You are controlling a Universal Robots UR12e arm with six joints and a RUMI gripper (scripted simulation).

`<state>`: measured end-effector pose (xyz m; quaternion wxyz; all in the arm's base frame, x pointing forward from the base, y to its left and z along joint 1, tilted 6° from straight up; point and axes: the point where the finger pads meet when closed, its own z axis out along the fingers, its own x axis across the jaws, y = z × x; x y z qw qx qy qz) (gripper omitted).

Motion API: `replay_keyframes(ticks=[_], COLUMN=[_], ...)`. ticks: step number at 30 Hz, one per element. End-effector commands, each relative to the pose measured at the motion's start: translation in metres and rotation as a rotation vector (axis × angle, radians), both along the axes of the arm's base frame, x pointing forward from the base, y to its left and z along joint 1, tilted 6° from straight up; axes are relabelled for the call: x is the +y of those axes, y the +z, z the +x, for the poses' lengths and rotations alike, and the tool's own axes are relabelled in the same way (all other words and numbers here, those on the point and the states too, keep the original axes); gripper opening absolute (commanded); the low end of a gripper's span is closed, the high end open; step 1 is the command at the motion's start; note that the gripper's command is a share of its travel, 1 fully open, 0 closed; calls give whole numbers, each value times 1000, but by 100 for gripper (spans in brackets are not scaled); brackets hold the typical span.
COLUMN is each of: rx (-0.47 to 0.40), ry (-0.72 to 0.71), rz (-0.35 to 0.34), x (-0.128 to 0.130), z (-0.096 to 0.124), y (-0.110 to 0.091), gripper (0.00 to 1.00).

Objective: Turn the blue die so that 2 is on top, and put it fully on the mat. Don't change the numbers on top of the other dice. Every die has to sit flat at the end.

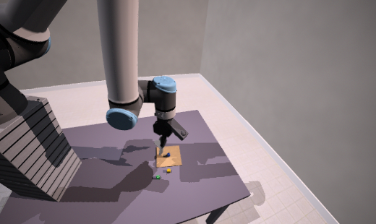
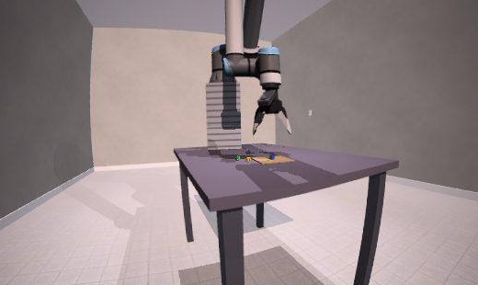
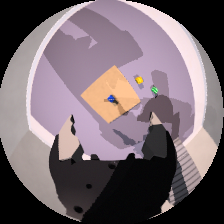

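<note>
The blue die (image 1: pixel 167 154) lies on the tan mat (image 1: pixel 168 157), near its middle; it also shows in the exterior view (image 2: pixel 272 156) and in the wrist view (image 3: pixel 111 99). It is too small to read its top face. My gripper (image 2: pixel 271 126) hangs open and empty well above the mat, with both fingers spread wide. In the wrist view the fingers frame the table below the mat (image 3: pixel 110 93). In the top view the gripper (image 1: pixel 163 144) stands over the mat's far left corner.
A yellow die (image 1: pixel 168 170) and a green die (image 1: pixel 157 177) lie on the purple table just off the mat's near edge; they also show in the wrist view, yellow (image 3: pixel 139 80) and green (image 3: pixel 154 90). A striped grey robot base (image 1: pixel 29 144) stands at the table's left.
</note>
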<state>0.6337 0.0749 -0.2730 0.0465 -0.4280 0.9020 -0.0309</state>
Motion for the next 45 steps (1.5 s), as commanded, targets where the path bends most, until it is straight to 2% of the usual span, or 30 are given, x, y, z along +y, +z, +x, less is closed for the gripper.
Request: replay_keyframes(ticks=[1, 3, 11, 18, 27, 34, 35, 45], rx=[-3, -3, -8, -12, -13, -14, -14, -14], ry=[-152, -152, -454, -635, -721, -737, -737, -737], rz=[12, 12, 45, 66, 75, 77, 77, 77], x=[0, 0, 1, 2, 3, 3, 3, 3], z=[0, 0, -1, -2, -3, -3, -3, -3], y=[-1, -1, -4, -7, -8, -8, -8, -8], gripper=[100, 100, 100, 100, 100, 100, 18, 18])
